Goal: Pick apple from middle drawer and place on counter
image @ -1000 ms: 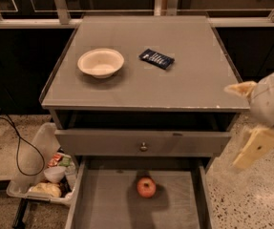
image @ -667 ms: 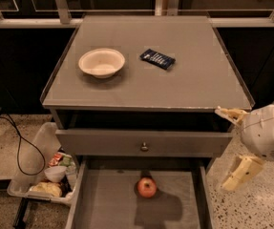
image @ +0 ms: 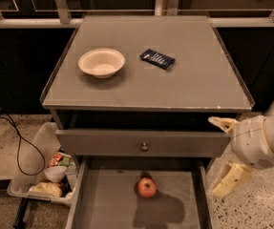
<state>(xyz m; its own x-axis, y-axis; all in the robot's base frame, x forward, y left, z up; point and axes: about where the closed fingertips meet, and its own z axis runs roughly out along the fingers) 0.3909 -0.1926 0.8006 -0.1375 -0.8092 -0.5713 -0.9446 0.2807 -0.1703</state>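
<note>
Checked dark packet [image: 157,58] on desk [image: 198,80]: pale print on wrapper, cannot read. Found apple [image: 147,187] on floor of middle drawer [image: 103,204], drawer pulled out, approx. centre, clear of side walls. Located end effector [image: 216,156] at R of cabinet, just beside drawer's R wall, well apart from apple; fingers [image: 225,123] spread wide, gripping nothing. Logged white bowl [image: 101,62] L of packet, not touching. Noted shut drawer front w/ knob [image: 144,147] above apple. Seen on floor, L side: plastic bin [image: 34,151] w/ misc. items, black cable [image: 18,147] looping near it.
</note>
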